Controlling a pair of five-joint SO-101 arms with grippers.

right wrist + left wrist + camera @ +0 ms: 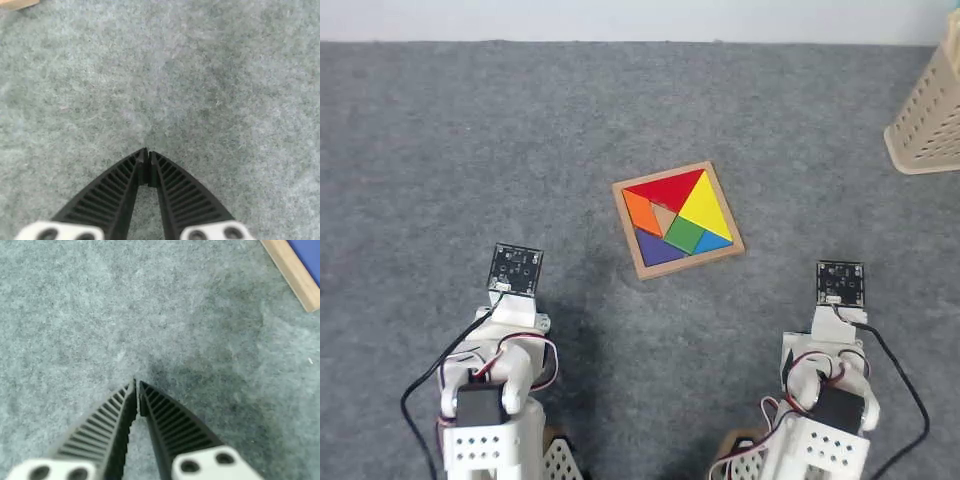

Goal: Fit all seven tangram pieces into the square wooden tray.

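Note:
The square wooden tray (635,256) lies tilted on the grey felt in the middle of the high view. Inside it sit a red triangle (668,187), a yellow triangle (707,205), an orange piece (640,212), a tan triangle (664,219), a green square (684,235), a blue triangle (712,242) and a purple piece (656,248). A corner of the tray (290,271) with the purple piece (307,252) shows in the left wrist view. My left gripper (137,385) is shut over bare felt, near-left of the tray. My right gripper (148,151) is shut over bare felt, near-right of it.
A cream perforated basket (930,110) stands at the far right edge. Both arms (495,390) (830,385) rest at the near edge. Grey felt covers the whole table, with a pale wall strip along the far side.

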